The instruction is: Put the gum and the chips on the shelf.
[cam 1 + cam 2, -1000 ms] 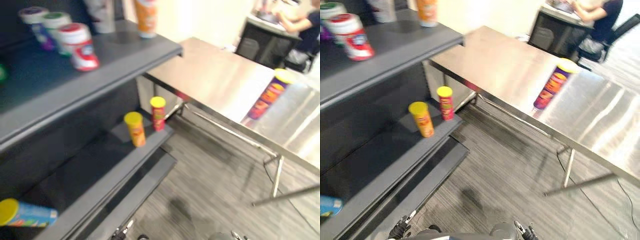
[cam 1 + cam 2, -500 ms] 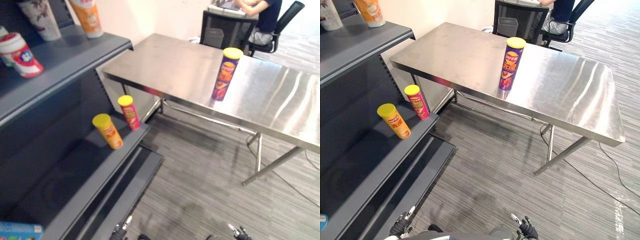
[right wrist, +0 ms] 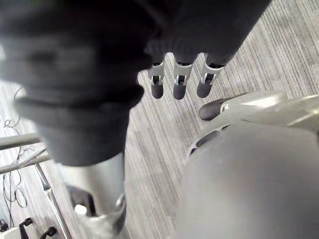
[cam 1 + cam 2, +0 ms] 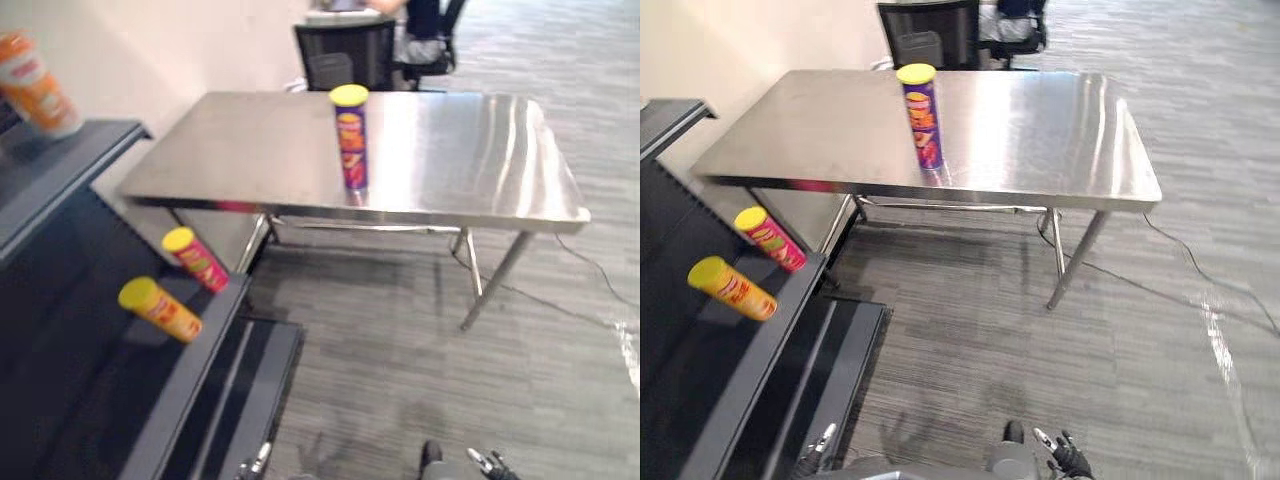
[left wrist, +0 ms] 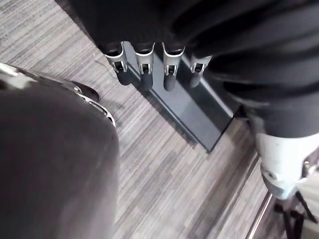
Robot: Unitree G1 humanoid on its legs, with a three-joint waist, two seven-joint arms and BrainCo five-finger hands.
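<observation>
- Chips can [image 4: 349, 138]: you will find the purple tube with the yellow lid standing upright on the steel table [image 4: 470, 150], near the table's middle and a little toward its front edge. Neither hand touches it.
- Left of the table you see the dark grey shelf [image 4: 90, 400]. Its front corner lies close to the table's near left corner.
- Two more tubes with yellow lids sit on the shelf's lower board near its front edge: a red can [image 4: 196, 261] nearer the table, and an orange can [image 4: 160, 309] just beside it. They are close together but apart.
- On the upper board an orange container [image 4: 36, 86] stands at the view's edge.
- Behind the table there is a black office chair [image 4: 342, 56], and a person [image 4: 418, 28] sits on another chair past it.
- Your left hand [image 5: 143, 59] hangs low beside the shelf's base with its fingers straight and loose. It grasps nothing, and the grey striped floor [image 5: 164, 184] shows past it.
- Your right hand [image 3: 179, 82] hangs low over the same floor, well apart from the table top. Its fingers are relaxed and empty.
</observation>
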